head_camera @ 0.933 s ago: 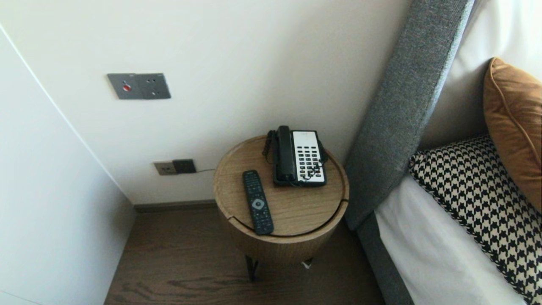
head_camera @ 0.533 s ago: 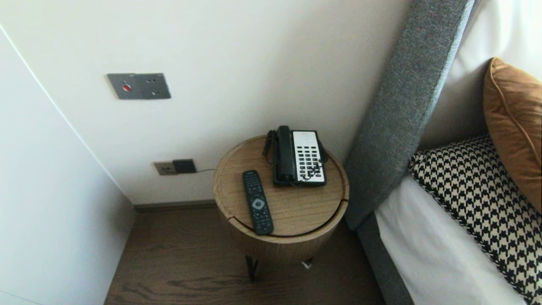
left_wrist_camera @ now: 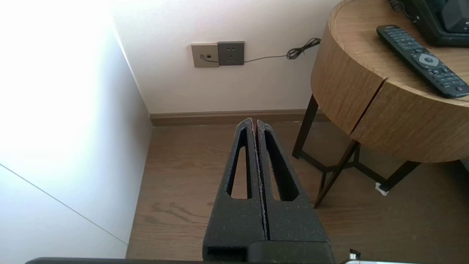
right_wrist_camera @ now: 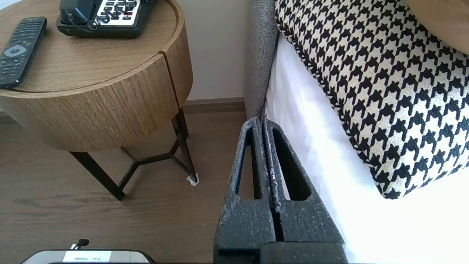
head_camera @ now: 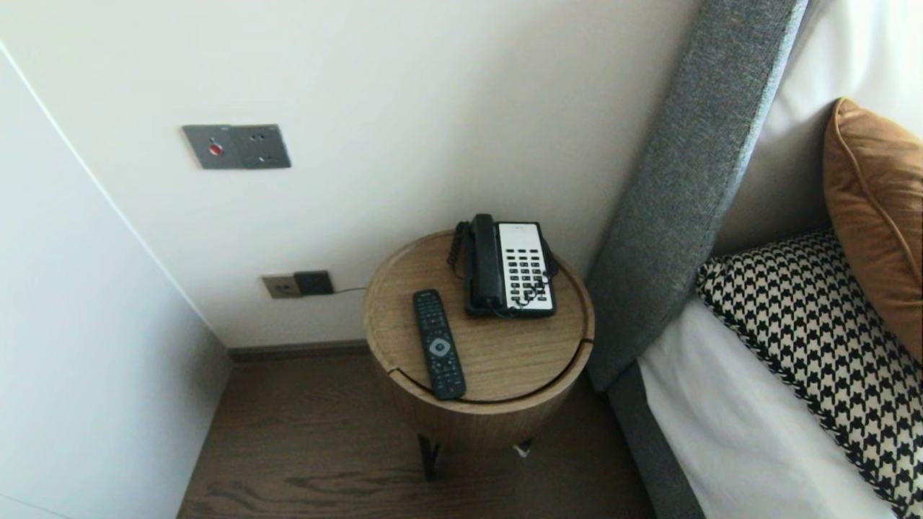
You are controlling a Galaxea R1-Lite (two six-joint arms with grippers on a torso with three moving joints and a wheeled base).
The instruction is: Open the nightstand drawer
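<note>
A round wooden bedside table (head_camera: pixel 505 360) stands against the wall. On it lie a black remote control (head_camera: pixel 438 343) near the front left and a black-and-white desk telephone (head_camera: pixel 508 267) at the back. Neither arm shows in the head view. My left gripper (left_wrist_camera: pixel 254 121) hangs shut and empty over the wooden floor, below and left of the table (left_wrist_camera: pixel 366 91), with the remote (left_wrist_camera: pixel 423 60) well above it. My right gripper (right_wrist_camera: pixel 262 120) is shut and empty too, low by the bed's edge, right of the table (right_wrist_camera: pixel 110 99), the remote (right_wrist_camera: pixel 19 51) and the phone (right_wrist_camera: pixel 104 16).
A grey upholstered headboard (head_camera: pixel 692 180) and the bed's white sheet (head_camera: pixel 750 440) fill the right side, with a houndstooth pillow (head_camera: pixel 829 339) and an orange cushion (head_camera: pixel 876 209). A white wall panel (head_camera: pixel 86 360) closes the left. Wall sockets (head_camera: pixel 297 284) with a cord sit left of the table.
</note>
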